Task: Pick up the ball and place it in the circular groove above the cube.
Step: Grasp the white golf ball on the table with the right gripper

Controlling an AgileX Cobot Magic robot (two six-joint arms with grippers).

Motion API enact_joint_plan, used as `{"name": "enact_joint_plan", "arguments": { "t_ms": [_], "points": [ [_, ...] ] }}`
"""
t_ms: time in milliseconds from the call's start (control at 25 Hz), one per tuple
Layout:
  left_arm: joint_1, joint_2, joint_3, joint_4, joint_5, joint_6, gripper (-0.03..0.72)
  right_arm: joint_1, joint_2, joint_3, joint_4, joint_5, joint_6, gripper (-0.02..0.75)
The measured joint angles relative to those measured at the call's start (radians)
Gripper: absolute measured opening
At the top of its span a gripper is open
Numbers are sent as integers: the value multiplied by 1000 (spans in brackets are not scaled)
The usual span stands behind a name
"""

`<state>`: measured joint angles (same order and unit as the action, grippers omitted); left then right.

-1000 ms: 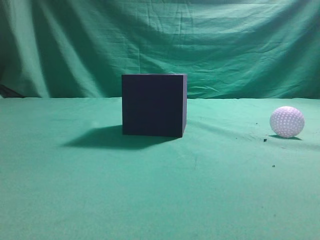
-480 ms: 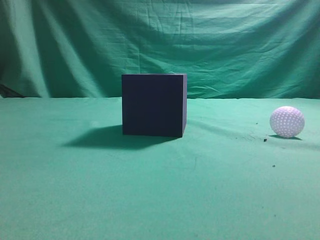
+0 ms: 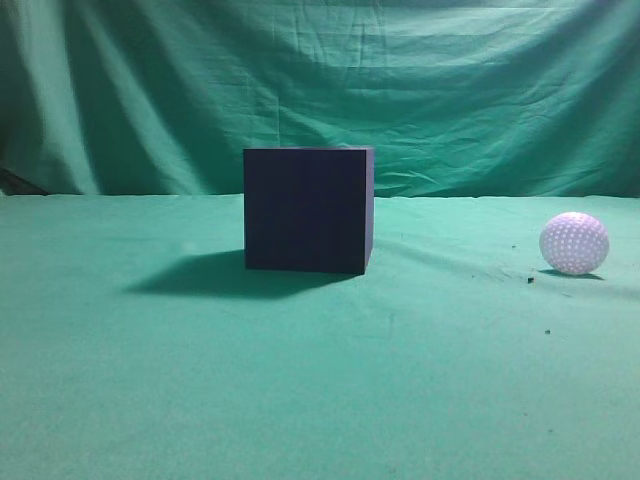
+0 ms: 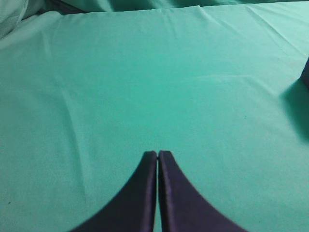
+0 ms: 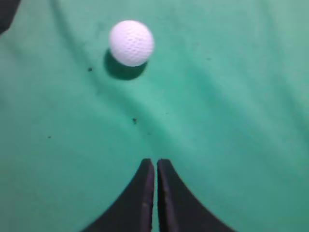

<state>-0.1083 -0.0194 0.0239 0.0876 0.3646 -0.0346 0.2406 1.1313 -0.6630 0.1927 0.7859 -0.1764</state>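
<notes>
The dark navy cube [image 3: 308, 210] stands on the green cloth at the middle of the exterior view; its top face is hidden from this level. The dimpled white ball [image 3: 574, 243] rests on the cloth at the far right. Neither arm shows in the exterior view. In the right wrist view the ball [image 5: 131, 42] lies ahead and a little left of my right gripper [image 5: 156, 161], which is shut and empty, well apart from it. My left gripper [image 4: 158, 153] is shut and empty over bare cloth; a sliver of the cube [image 4: 305, 72] shows at the right edge.
Green cloth covers the table [image 3: 320, 380] and hangs as a wrinkled backdrop [image 3: 320, 90] behind. A few dark specks [image 3: 530, 281] lie on the cloth near the ball. A dark corner, probably the cube [image 5: 7, 12], shows at the top left of the right wrist view.
</notes>
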Motion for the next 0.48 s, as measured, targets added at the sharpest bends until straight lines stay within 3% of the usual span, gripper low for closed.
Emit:
{"name": "enact_joint_plan", "arguments": {
  "t_ms": [200, 480],
  "points": [
    [0, 0, 0, 0, 0, 0, 0, 130, 177, -106, -3, 10, -37, 0],
    [0, 0, 0, 0, 0, 0, 0, 156, 367, -272, -115, 19, -1, 0]
  ]
}}
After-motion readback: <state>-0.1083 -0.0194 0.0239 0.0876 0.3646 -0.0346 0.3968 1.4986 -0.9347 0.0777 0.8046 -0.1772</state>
